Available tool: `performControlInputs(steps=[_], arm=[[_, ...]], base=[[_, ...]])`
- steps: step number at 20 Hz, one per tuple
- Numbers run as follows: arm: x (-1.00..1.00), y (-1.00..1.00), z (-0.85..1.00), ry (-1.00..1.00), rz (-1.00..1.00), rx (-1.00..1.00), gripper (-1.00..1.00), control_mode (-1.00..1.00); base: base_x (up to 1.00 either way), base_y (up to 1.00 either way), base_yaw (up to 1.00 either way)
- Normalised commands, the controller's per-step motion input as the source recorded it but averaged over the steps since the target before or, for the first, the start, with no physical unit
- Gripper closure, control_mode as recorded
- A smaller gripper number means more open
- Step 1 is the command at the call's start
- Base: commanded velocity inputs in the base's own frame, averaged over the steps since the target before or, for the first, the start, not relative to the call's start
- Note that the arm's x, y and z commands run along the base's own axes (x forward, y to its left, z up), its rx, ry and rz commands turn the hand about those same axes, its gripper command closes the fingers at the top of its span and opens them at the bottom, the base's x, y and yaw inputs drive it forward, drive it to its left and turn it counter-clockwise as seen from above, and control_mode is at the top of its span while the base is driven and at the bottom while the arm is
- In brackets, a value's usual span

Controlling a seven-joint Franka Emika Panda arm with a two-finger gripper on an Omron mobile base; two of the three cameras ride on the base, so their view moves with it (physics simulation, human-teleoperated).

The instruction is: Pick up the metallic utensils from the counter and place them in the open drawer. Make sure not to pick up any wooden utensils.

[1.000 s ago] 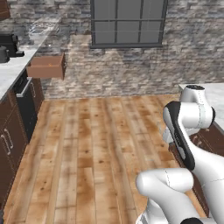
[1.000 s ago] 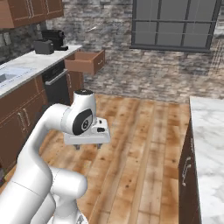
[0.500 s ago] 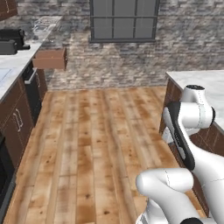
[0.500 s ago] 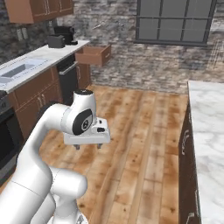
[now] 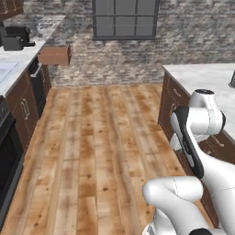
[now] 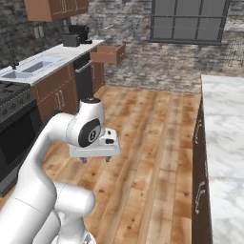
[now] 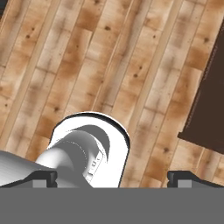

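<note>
End effector [image 6: 96,158]: hanging wide open over the wooden floor [image 6: 143,143], gripping nothing.
Surface [image 6: 224,138]: standing at the robot's right; utensils cannot be made out.
Drawer [image 6: 108,53]: sticking out open, far across the kitchen.

Arm folded close over own base, elbow raised, forearm bent back toward body. Hand level, held at mid height, pointing straight down at floor. Gripper [image 6: 95,159] seen from right base camera at about 8 o'clock of picture centre; two short dark fingertips [image 6: 84,160] project below flat white hand body, set well apart, jaws wide, nothing between them. Hand view: both tips at bottom edge, one near 7 o'clock [image 7: 41,177], other near 5 o'clock, gap between them empty.
</note>
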Motion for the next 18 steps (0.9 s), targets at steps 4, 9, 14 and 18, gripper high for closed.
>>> performControlInputs(steps=[4, 9, 14, 18], arm=[[0.00, 0.00, 0.00, 0.00, 0.00, 0.00, -1.00, 1.00], [0.00, 0.00, 0.00, 0.00, 0.00, 0.00, -1.00, 1.00], [0.00, 0.00, 0.00, 0.00, 0.00, 0.00, -1.00, 1.00], [0.00, 0.00, 0.00, 0.00, 0.00, 0.00, -1.00, 1.00]], base=[[-1.00, -0.31, 0.00], [-1.00, -0.24, 0.00], [-1.00, -0.40, 0.00], [-0.96, -0.49, 0.00]])
